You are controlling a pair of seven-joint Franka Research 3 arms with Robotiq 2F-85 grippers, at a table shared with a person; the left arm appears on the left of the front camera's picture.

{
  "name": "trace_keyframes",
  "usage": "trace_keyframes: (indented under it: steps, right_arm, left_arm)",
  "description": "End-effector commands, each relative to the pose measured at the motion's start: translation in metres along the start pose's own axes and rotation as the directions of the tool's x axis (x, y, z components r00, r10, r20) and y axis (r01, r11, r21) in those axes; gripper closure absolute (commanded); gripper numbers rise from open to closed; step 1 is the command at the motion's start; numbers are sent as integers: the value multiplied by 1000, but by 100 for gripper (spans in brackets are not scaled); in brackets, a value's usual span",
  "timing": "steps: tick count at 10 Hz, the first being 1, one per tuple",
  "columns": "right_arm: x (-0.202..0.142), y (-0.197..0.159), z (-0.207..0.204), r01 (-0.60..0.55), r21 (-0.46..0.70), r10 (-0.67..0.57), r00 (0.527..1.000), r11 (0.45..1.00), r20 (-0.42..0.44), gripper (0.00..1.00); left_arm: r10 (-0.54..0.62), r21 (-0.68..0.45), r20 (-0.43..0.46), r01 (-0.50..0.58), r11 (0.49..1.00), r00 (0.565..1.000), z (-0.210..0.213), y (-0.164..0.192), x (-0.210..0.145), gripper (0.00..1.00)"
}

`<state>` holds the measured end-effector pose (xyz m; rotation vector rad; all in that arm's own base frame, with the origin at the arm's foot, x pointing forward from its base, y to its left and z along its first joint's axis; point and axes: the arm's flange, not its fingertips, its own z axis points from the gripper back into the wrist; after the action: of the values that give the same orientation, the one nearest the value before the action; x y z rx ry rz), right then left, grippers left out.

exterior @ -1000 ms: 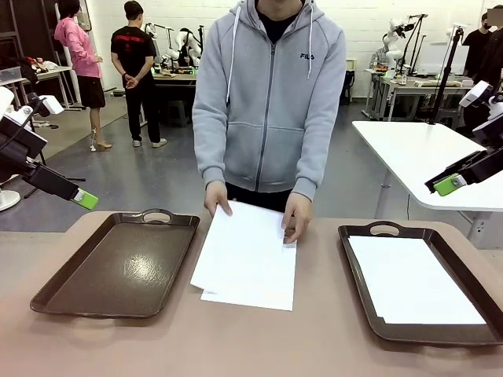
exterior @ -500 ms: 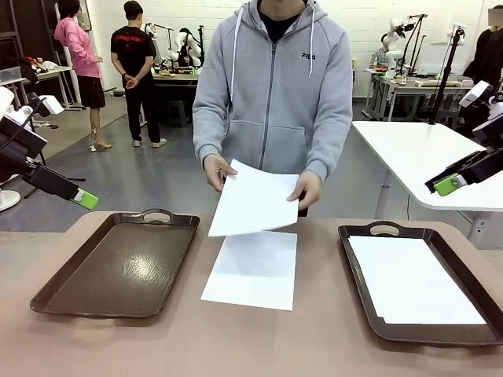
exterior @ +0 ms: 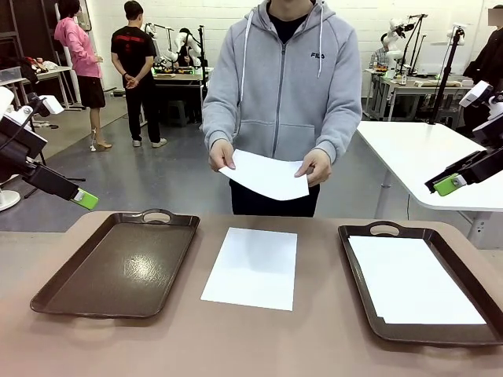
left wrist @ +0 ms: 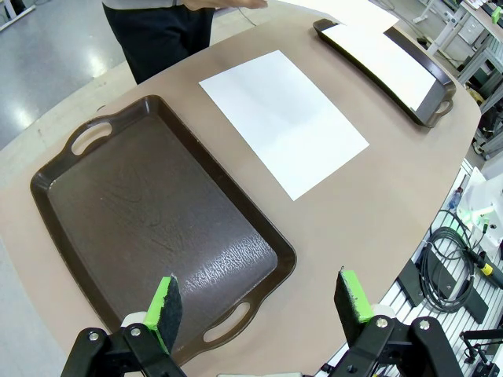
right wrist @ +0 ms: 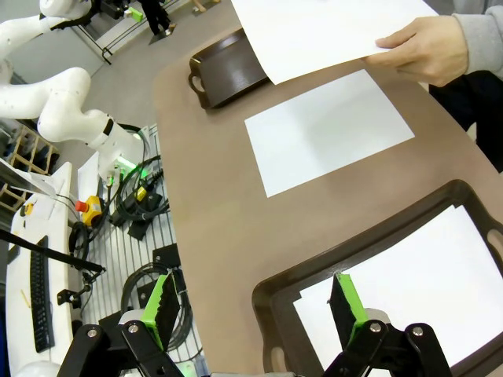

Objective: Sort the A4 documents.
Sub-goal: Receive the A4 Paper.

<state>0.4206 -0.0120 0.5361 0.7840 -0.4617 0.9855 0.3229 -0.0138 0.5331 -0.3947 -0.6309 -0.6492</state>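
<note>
1. My left gripper (left wrist: 259,302) and right gripper (right wrist: 250,310) both gape wide and empty, raised at the table's sides.
2. One thin white A4 paper sheet (exterior: 251,267) lies flat between the empty dark brown plastic tray (exterior: 118,263) and the paper-loaded brown tray (exterior: 440,333). Its long axis points away from me.
3. It sits closer to the empty tray, so my left arm looks nearer.
4. The person's hands (exterior: 317,166) hold more white sheets (exterior: 267,174) aloft.

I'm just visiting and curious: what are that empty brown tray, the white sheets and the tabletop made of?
The empty brown tray looks like moulded plastic: glossy, with glare on a pebbled floor and cut-out handles. The held sheet and the sheet on the table look like thin matte paper; the held one bows. The tabletop seems a matte tan laminate, uncertain.
</note>
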Motion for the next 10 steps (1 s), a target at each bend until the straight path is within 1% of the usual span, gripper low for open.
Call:
trace_keyframes:
  steps: [1, 10]
  right_arm:
    - [1, 0, 0, -2, -2, 2, 1000, 1000, 1, 0]
    - [1, 0, 0, -2, -2, 2, 1000, 1000, 1, 0]
  left_arm:
    - [1, -7, 4, -1, 1000, 1000, 0, 0, 0, 0]
    - [1, -7, 4, -1, 1000, 1000, 0, 0, 0, 0]
